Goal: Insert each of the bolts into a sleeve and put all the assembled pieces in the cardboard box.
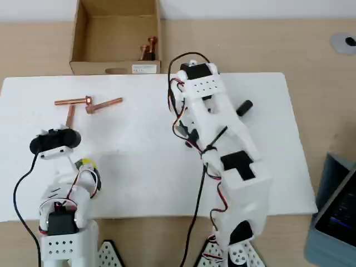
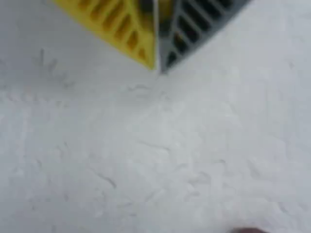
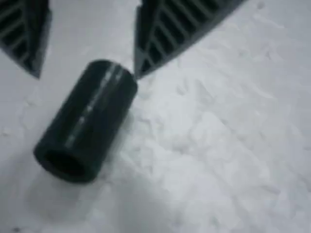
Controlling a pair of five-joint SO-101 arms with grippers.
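A black sleeve (image 3: pixel 87 128) lies on its side on the white mat, its open end facing the camera. My right gripper (image 3: pixel 87 73) is open just above it, one dark finger (image 3: pixel 165 34) touching the sleeve's far end. In the high view a black sleeve (image 1: pixel 245 107) shows beside the right arm (image 1: pixel 222 139). Three copper bolts (image 1: pixel 72 102) (image 1: pixel 104 105) (image 1: pixel 70 115) lie at the mat's far left. My left gripper (image 2: pixel 158 65) is shut with nothing in it, its yellow and grey fingers meeting over bare mat; it sits near the front left (image 1: pixel 84 163).
The cardboard box (image 1: pixel 78 39) stands beyond the mat's far edge, with copper pieces (image 1: pixel 147 49) in its right corner. The white mat (image 1: pixel 139 167) covers most of the wooden table. A grey device (image 1: pixel 334 222) sits at the right edge.
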